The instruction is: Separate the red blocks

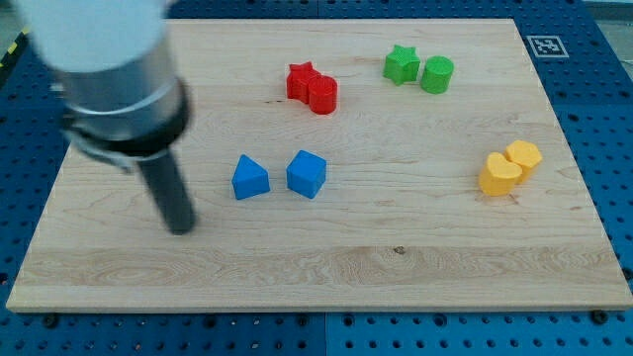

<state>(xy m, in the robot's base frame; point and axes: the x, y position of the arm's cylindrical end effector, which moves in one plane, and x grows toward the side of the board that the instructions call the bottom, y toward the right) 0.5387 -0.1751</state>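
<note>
Splitting the red pair calls for a careful approach, because the red star (pixel 301 80) and the red cylinder (pixel 322 95) sit touching each other near the view's top, a little left of centre. My tip (pixel 181 228) rests on the board (pixel 396 267) well apart from them, low at the view's left, with the blue triangle (pixel 250 178) and the blue cube (pixel 307 173) lying between it and the reds. There are no jaws on this rod, so it holds nothing and can only push. Going straight at the reds would probably knock the blue blocks, so I judge it better to swing round them, either left of the triangle or through the gap above them. The seam between the reds runs roughly from the view's lower left to upper right, so driving into that seam should wedge them apart; failing that, pushing the cylinder alone toward the view's bottom right, off its star-side face, should leave the star where it is. A slow, centred push is wise, since a round block may roll off line. The green star (pixel 400 64) and green cylinder (pixel 437 74) stand to the right, so the shove should stop short of them; the yellow blocks (pixel 509 166) are far off.
</note>
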